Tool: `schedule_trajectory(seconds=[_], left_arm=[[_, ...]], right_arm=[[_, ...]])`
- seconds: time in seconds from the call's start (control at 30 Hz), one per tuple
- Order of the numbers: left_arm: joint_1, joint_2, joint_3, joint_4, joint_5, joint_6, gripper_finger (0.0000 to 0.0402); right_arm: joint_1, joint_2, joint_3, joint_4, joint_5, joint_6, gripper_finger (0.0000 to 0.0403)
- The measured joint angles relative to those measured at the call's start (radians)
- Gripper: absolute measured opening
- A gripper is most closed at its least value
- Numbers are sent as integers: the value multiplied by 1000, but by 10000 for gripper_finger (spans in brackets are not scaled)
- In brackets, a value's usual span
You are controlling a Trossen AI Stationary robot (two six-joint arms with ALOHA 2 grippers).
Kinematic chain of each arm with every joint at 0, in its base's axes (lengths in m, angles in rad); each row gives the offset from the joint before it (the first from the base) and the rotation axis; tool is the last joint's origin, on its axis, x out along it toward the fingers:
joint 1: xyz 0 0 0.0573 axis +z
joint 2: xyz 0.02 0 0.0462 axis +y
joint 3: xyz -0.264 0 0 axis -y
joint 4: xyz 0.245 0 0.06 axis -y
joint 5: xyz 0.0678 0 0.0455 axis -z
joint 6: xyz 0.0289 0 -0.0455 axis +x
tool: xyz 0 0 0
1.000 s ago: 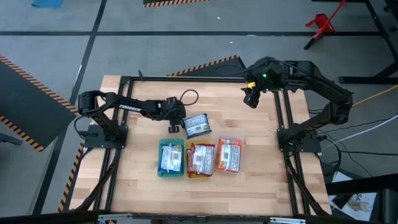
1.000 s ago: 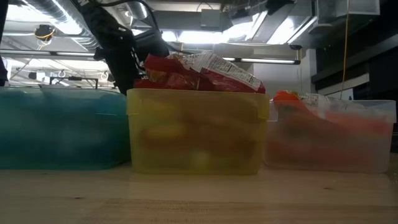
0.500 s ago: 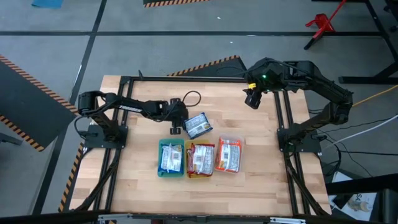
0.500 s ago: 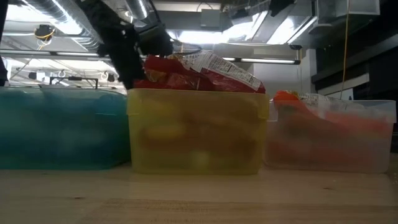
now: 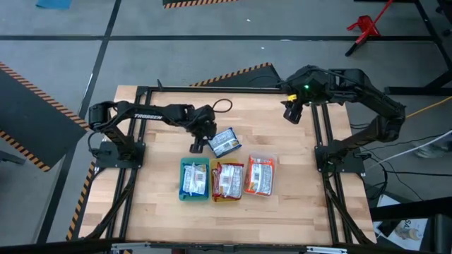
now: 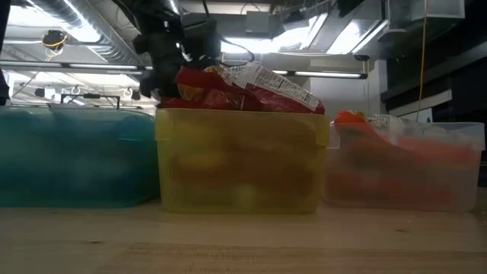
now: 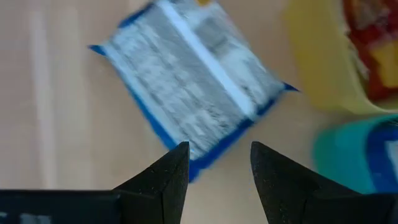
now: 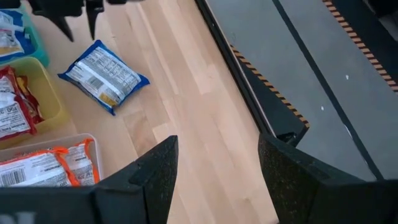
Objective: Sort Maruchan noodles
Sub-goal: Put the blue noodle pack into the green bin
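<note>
I have the left tool [image 5: 197, 146] spread open just beside the last loose blue noodle packet [image 5: 224, 142] on the tabletop [image 5: 155, 197]; next I should close on it for the green tray [image 5: 194, 178].

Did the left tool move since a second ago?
Yes. The left tool rose above the table near the loose blue packet, higher than before.
</note>
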Motion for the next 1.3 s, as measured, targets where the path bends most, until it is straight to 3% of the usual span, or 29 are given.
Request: schedule_trajectory(seconds=[0.2, 0.4, 0.73, 0.9, 1.17, 1.3], left_arm=[[-35, 0, 0, -13, 20, -4, 178], [-103, 0, 0, 5, -219, 0, 192], [-148, 0, 0, 16, -277, -52, 192], [-147, 0, 0, 13, -355, -87, 192], [-111, 0, -50, 9, -329, -129, 192], [-65, 0, -93, 21, -211, -122, 192]], right_arm=[[0, -30, 0, 1, 2, -3, 209], [0, -52, 0, 0, 2, -3, 209], [0, -64, 0, -7, 2, -1, 209], [0, -64, 0, -15, 1, 0, 209], [0, -64, 0, -35, -7, 5, 209], [0, -64, 0, -35, -7, 6, 209]])
